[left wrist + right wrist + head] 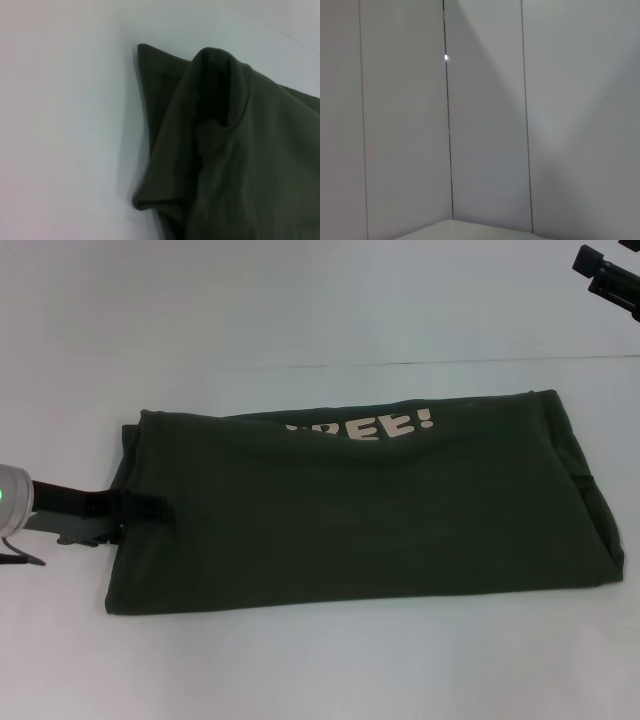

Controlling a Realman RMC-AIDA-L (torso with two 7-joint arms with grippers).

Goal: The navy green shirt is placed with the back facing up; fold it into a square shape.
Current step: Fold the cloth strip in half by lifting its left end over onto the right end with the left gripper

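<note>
The left gripper [140, 510] sits at the shirt [360, 515] end, jaws open at the cloth; right gripper [605, 275] parked, jaws unreadable.

Shirt: we saw the dark green shirt [250, 165] filling one side of the frame, bunched, with pale lettering in sight in the head view.
Layers: we noted a flat under-layer with a pointed corner [142, 48] jutting past a raised, rounded fold [220, 85] lying over it.
Hem: we saw a rolled edge [150, 202] curling where the cloth met the table.
Table: we saw a bare white table [60, 130] beside the shirt, shadowed along the cloth's edge.
</note>
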